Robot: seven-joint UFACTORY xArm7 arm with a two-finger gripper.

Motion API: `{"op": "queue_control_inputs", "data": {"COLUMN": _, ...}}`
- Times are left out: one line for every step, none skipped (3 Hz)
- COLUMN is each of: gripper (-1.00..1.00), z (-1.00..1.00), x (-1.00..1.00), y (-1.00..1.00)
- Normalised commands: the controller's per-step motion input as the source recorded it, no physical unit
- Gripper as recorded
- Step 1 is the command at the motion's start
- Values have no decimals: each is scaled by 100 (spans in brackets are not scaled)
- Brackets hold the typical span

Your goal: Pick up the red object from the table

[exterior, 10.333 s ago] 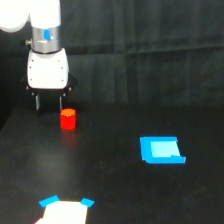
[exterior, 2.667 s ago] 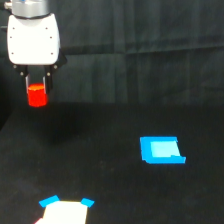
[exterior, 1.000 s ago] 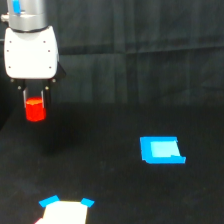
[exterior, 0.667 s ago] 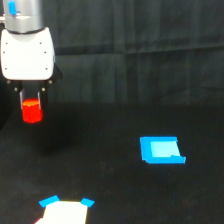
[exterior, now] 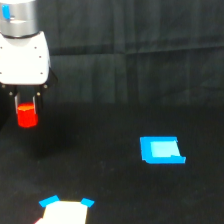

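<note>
The red object point(exterior: 27, 116) is a small red-orange block held off the black table point(exterior: 115, 190), at the exterior view's left. My gripper point(exterior: 26, 107) hangs under its white body and is shut on the block's top, its dark fingers on either side. The block's lower half sticks out below the fingers. A dim shadow lies on the table beneath it.
A flat blue rectangle point(exterior: 161, 150) lies on the table at the exterior view's right. A white patch with blue corners point(exterior: 65, 211) sits at the bottom edge. A black cloth backdrop point(exterior: 140, 25) hangs behind the table.
The gripper, still holding the red block, has drifted toward the exterior view's left and slightly lower over the last second. Much earlier the block stood on the table.
</note>
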Motion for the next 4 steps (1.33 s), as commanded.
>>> {"op": "queue_control_inputs", "data": {"gripper": -88, "z": 57, "x": 18, "y": -54}}
{"op": "queue_control_inputs", "data": {"gripper": -100, "z": 80, "x": 17, "y": 72}}
{"op": "queue_control_inputs", "data": {"gripper": -100, "z": 28, "x": -2, "y": -43}}
{"op": "queue_control_inputs", "data": {"gripper": -100, "z": -43, "x": -12, "y": -28}}
